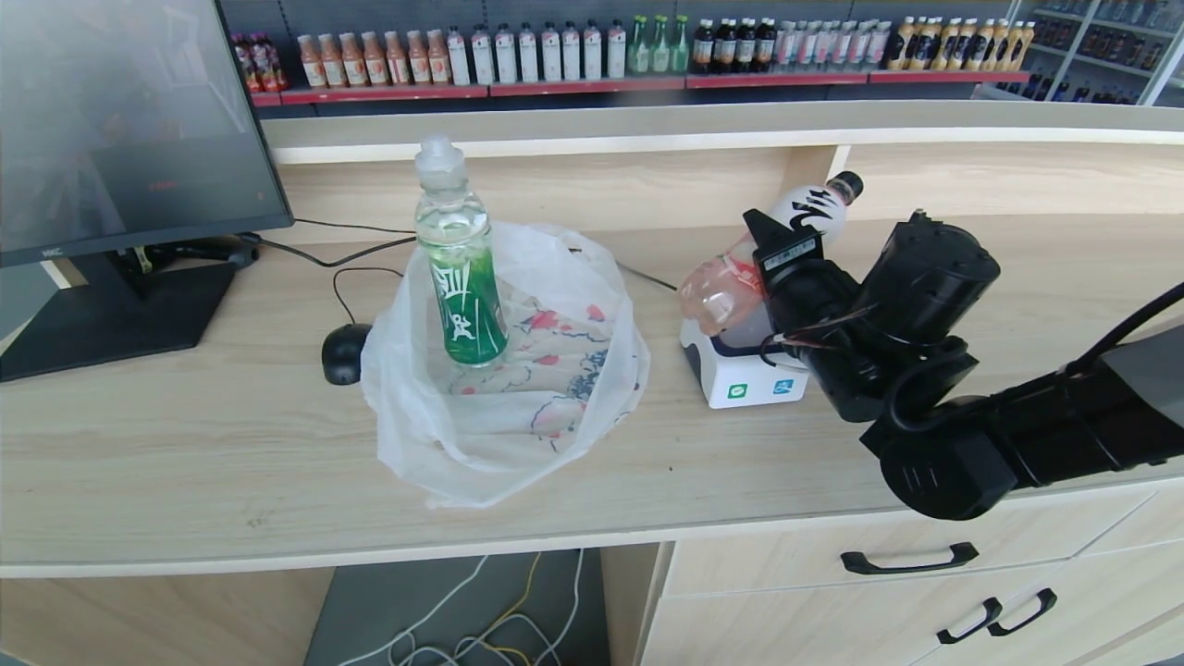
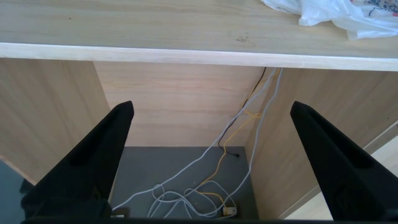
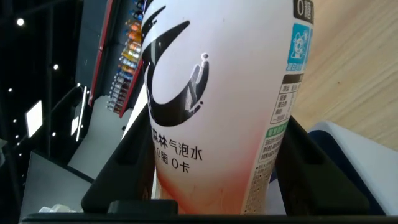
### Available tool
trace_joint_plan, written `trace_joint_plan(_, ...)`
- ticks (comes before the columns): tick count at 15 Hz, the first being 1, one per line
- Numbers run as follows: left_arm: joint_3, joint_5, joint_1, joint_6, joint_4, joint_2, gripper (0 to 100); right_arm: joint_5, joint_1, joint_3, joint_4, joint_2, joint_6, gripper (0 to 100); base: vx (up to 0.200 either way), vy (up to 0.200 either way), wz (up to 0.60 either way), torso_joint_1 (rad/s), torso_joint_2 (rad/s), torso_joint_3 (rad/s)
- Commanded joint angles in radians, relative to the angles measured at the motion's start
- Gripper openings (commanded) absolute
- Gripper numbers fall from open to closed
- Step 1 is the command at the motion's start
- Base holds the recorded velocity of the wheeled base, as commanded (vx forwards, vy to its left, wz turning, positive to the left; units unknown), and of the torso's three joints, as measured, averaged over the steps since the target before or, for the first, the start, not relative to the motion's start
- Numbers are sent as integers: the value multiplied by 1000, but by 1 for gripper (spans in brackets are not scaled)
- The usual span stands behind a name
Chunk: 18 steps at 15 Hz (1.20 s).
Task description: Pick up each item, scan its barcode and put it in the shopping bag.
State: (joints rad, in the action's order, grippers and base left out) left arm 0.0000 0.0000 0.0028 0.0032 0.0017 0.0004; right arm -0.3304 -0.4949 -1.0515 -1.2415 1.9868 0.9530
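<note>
Left gripper (image 2: 211,109) hung below desk (image 1: 185,462) front edge, fingers (image 2: 93,162) spread wide, released. Shopping bag (image 1: 518,407) lay open on desk, green bottle (image 1: 462,296) upright inside. Right gripper (image 1: 775,264) fingers clenched on white-labelled bottle (image 1: 819,211), tilted just above white scanner (image 1: 745,379), right of bag. Mouse (image 1: 344,353) left of bag; monitor (image 1: 120,120) behind.

**My left wrist's view beneath the counter**
My black left gripper (image 2: 211,107) hung with fingers (image 2: 93,162) spread wide below the pale wooden counter (image 2: 124,25). Between them, tangled white, yellow and black cables (image 2: 186,193) trailed onto a grey floor (image 2: 161,163). A crumpled translucent white plastic bag (image 2: 339,15) rested on the counter near its edge.
</note>
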Motion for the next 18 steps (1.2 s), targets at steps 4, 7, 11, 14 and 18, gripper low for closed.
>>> trace_joint_plan(4, 0, 0, 0, 0, 0, 0, 100, -1, -1, 2, 0, -2, 0, 0, 0, 0, 0, 0, 0, 0)
trace_joint_plan(7, 0, 0, 0, 0, 0, 1, 100, -1, -1, 4, 0, -8, 0, 0, 0, 0, 0, 0, 0, 0)
trace_joint_plan(11, 0, 0, 0, 0, 0, 0, 100, -2, -2, 4, 0, -16, 0, 0, 0, 0, 0, 0, 0, 0)
trace_joint_plan(14, 0, 0, 0, 0, 0, 0, 100, -2, -4, 1, 0, -33, -8, 0, 0, 0, 0, 0, 0, 0)
trace_joint_plan(18, 0, 0, 0, 0, 0, 0, 100, 8, -5, 4, -1, -69, -99, 0, 0, 0, 0, 0, 0, 0)
